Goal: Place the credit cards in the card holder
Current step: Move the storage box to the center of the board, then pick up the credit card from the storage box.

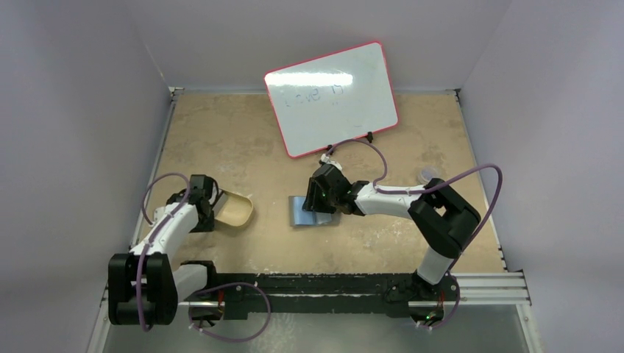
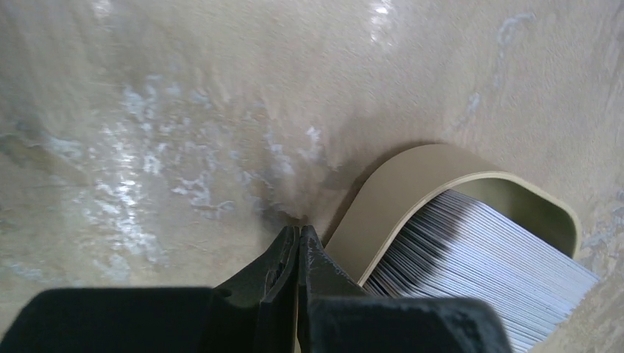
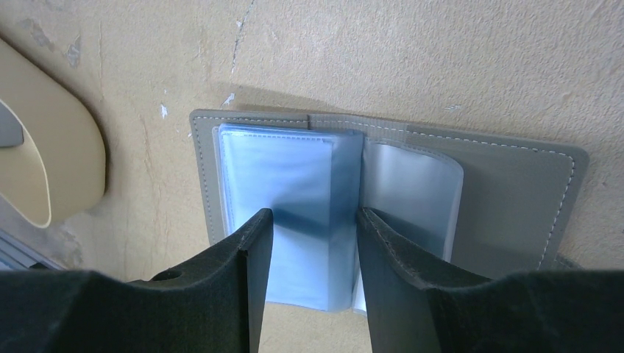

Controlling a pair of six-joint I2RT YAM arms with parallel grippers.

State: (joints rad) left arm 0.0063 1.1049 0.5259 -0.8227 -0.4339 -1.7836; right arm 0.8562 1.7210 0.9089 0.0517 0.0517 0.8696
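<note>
Where the left jaws stand: pressed fully together with nothing visible between them, tips low over the surface (image 2: 147, 110) and just beside the outer wall of the gold tin (image 2: 383, 198)
Left jaws risk: having closed outside the tin, they hold no card; a lift from here would likely come up empty, and a sideways nudge could shove or tip the light tin
Credit cards (image 2: 486, 257): a tight stack, edges showing, inside the tin, which stands upright; none can be seen in the holder
Card risk: packed this close, several may drag out together, or the whole stack could slide onto the surface if the tin is knocked
Right jaws: roughly half open, one on each side of the blue-grey pocket leaves (image 3: 294, 169), pinching nothing; whether they press down on the leaves cannot be told
Card holder (image 3: 515, 198): lying open and flat on the surface, right of the tin and apart from it
Holder risk: the slick plastic leaves could flip over or spring closed if the jaws shift, and uneven pressure might skid the holder, leaving no open pocket for a card to enter
</note>
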